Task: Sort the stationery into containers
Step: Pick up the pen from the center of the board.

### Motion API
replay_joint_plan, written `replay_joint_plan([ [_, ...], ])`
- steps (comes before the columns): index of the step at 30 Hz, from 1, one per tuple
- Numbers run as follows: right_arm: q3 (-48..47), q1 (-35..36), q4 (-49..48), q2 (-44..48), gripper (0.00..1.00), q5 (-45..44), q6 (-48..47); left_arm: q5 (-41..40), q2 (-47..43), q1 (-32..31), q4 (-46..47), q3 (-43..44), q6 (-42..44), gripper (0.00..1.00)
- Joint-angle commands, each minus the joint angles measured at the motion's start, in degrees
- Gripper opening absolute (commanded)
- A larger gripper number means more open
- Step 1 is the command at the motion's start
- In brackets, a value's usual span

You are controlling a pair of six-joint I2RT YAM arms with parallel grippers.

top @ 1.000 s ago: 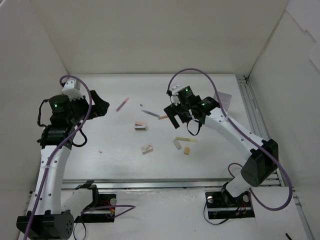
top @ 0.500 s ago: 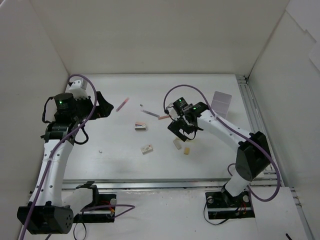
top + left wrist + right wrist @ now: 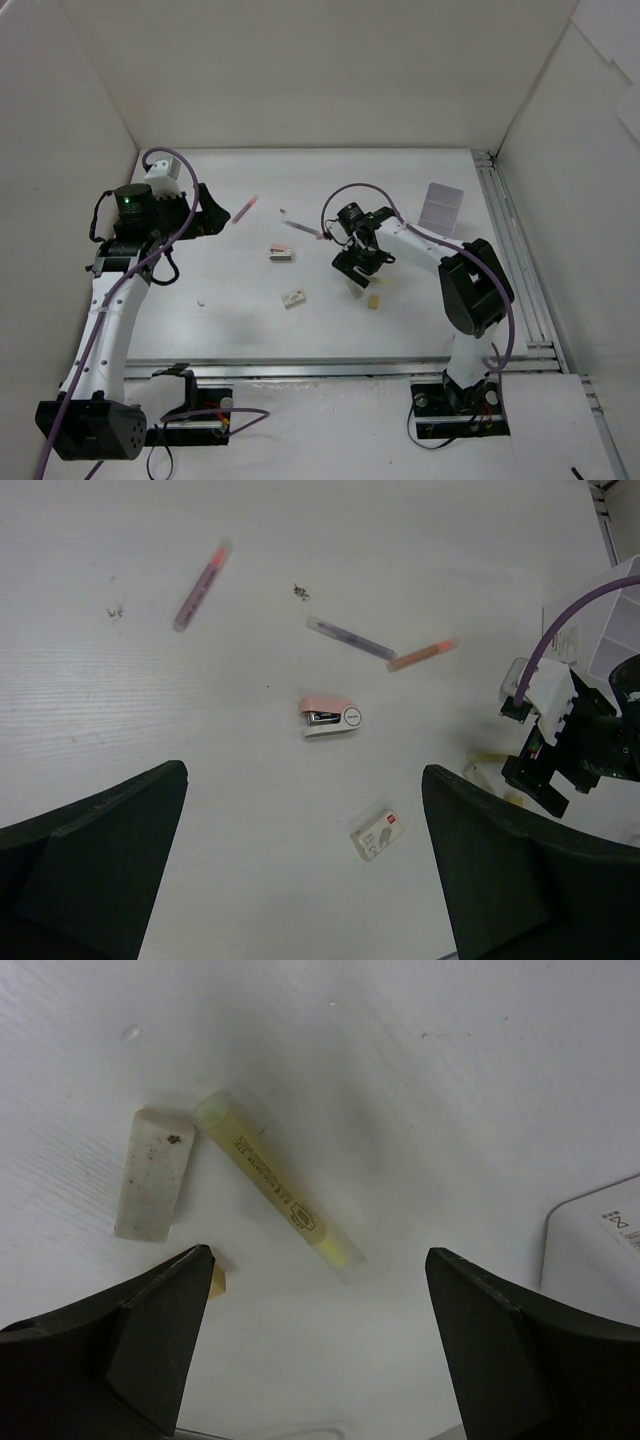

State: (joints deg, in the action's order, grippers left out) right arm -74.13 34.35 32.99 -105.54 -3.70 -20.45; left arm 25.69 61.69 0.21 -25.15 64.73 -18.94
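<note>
Right wrist: yellow-green pen (image 3: pixel 278 1188) lies under released right claw (image 3: pixel 318 1260), apparently untouched; pale eraser (image 3: pixel 152 1173) just beside.

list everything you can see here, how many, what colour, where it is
pink pen: 1, pink, far left part of the table
purple pen: 1, clear purple, mid table, next to the orange pen
orange pen: 1, orange, mid table
yellow-green pen: 1, yellow-green, under the right end effector
stapler: 1, pink and white, table centre
labelled eraser: 1, white with red label, nearer than the stapler
plain eraser: 1, white, beside the yellow-green pen
beige eraser: 1, beige, close to the plain eraser
bin: 1, white, far right
table: 1, white
left end effector: 1, black, open, near the pink pen
right end effector: 1, black, open, over the yellow-green pen
</note>
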Motion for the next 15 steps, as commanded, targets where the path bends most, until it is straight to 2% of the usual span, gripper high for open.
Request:
replay_joint_plan([
  [1,-0.66,-1.64,-0.47,-0.19,0.85,3.26,-1.53,0.24,-0.52,-0.21,1.94,2.33,1.27,1.00],
  [6,-0.32,-3.23,-2.13,-1.16,0.71,6.08,-1.52,-0.03,0.62,-0.21,1.07,2.86,1.27,1.00],
  [15,-0.67,-2.97,-6.36,-5.11,0.70,8.36,-0.12,3.57,1.24,-0.73,6.07,-1.53,0.39,1.00],
])
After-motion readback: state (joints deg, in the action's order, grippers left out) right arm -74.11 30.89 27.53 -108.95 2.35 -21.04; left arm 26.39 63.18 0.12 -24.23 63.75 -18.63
